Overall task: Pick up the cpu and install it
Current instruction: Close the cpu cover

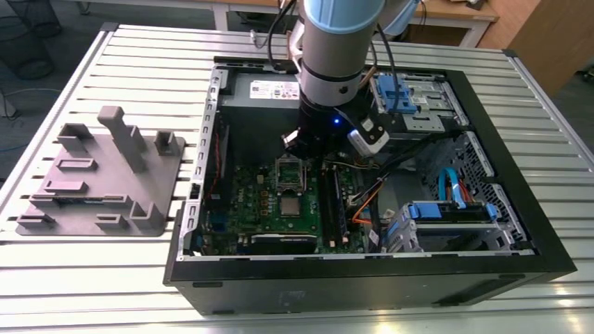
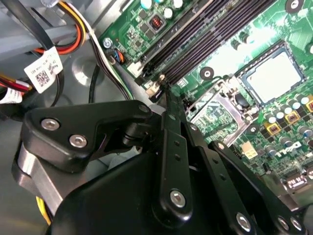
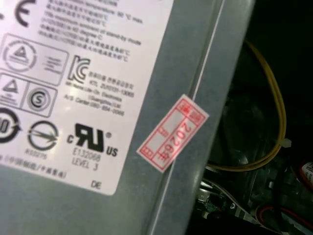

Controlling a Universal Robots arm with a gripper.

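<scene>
The cpu (image 1: 291,206) is a small silver-grey square lying flat in its socket on the green motherboard (image 1: 269,202) inside the open computer case. In the second wrist view the cpu (image 2: 274,78) sits in the socket, and the hinged metal frame (image 2: 215,115) beside it is swung open. My black gripper (image 2: 164,93) hangs above the board with its fingers drawn together and nothing between them. It is off to one side of the socket, near the memory slots (image 2: 195,44). In the exterior view the gripper (image 1: 314,154) is just behind the raised frame (image 1: 291,172).
A grey fixture tray (image 1: 97,177) with upright blocks stands on the slatted table at the exterior view's left. The grey power supply (image 3: 98,98) sits at the back of the case (image 1: 519,229). Cable bundles (image 2: 73,34) and blue drive cages (image 1: 450,212) crowd the case's right side.
</scene>
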